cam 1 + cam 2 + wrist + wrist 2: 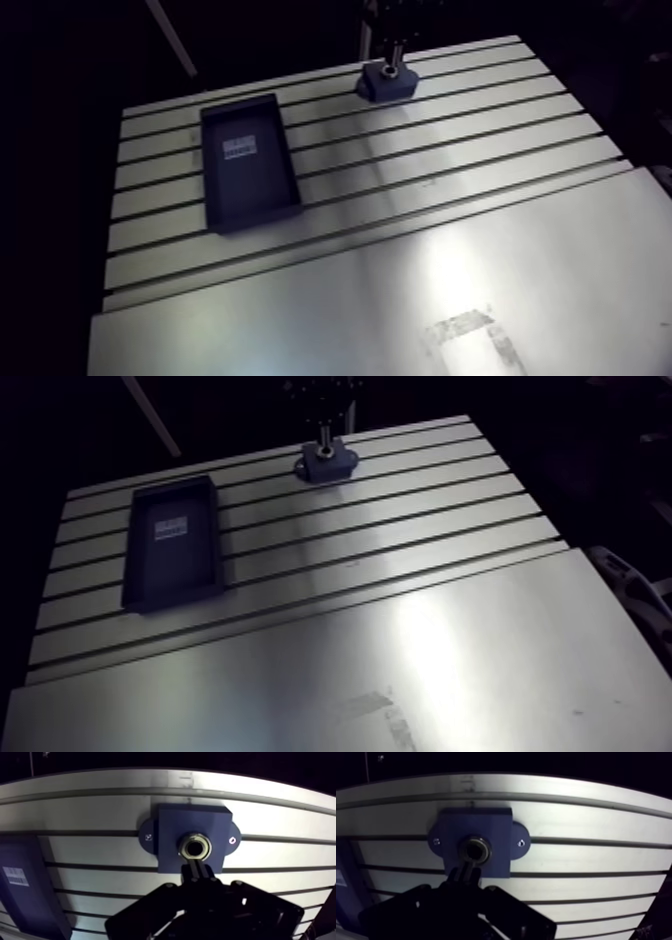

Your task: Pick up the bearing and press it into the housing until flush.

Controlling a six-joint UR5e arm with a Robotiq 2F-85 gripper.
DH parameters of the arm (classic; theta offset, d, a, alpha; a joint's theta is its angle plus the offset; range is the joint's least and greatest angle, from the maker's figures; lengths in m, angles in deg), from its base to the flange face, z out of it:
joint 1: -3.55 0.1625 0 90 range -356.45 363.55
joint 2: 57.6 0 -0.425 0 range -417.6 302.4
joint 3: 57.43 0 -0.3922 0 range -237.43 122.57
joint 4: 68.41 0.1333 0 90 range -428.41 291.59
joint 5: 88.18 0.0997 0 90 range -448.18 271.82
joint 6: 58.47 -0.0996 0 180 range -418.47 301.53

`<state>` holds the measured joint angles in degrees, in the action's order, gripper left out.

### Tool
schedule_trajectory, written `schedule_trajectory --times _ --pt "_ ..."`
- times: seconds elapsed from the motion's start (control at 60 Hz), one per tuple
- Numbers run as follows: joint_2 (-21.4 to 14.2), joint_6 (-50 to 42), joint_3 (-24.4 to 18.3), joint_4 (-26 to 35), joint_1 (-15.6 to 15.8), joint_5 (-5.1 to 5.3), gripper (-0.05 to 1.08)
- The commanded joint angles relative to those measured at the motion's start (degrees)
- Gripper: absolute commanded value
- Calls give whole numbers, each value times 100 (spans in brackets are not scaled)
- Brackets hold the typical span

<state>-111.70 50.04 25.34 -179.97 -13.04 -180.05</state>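
Observation:
A dark blue housing (170, 827) with two mounting ears is fixed near the far edge of the slotted table (450, 140). The metal ring of the bearing (195, 846) sits in its round bore; I cannot tell whether it is flush. My gripper (196, 868) hangs right over the housing, its two fingers pressed together with nothing between them, their tips at the near rim of the bearing. In the arm view the gripper (392, 62) comes straight down onto the top of the housing (385, 88).
A dark rectangular tray (248, 160) with a white label inside lies on the table to the left of the housing. A smooth metal plate (400, 300) covers the near part of the table.

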Motion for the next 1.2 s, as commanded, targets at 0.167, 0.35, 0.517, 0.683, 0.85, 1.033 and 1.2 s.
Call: schedule_trajectory --times 0.167,0.35,0.517,0.683,0.85,1.033,1.2 --pt "46 24 77 -328 -38 5 108" --pt "78 24 77 -328 -38 14 108" --pt "90 17 77 -328 -38 15 108" --pt "90 16 85 -328 -38 15 108" --pt "90 16 85 -328 -30 15 108" --pt "99 16 85 -328 -29 15 108" --pt "132 16 77 -336 -38 6 108"
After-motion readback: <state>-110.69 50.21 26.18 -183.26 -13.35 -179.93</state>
